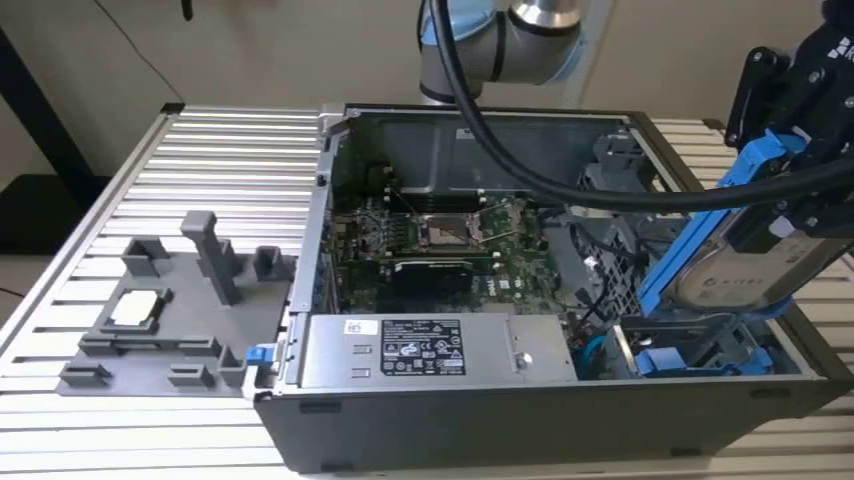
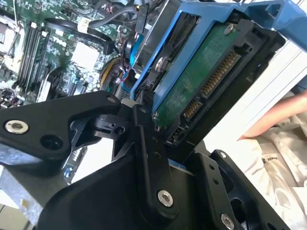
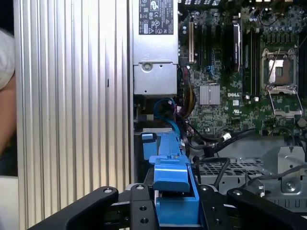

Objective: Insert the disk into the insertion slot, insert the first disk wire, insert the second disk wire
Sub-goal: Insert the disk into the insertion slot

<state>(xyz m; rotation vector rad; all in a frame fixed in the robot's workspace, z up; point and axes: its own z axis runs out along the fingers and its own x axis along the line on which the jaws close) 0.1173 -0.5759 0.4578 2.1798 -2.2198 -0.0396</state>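
slatted table [image 1: 227, 150] | grey fixture [image 1: 160, 320] (exterior view's left) | open computer case [image 1: 534, 430] | motherboard [image 1: 514, 250] | power supply [image 1: 414, 350]

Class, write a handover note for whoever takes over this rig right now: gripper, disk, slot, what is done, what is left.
Gripper: shut on the disk, by its blue carrier.
Disk: tilted, lower end at the insertion slot, on the exterior view's right.
Done: disk lifted to the slot.
Left: disk not seated; its connectors bare, neither wire in.
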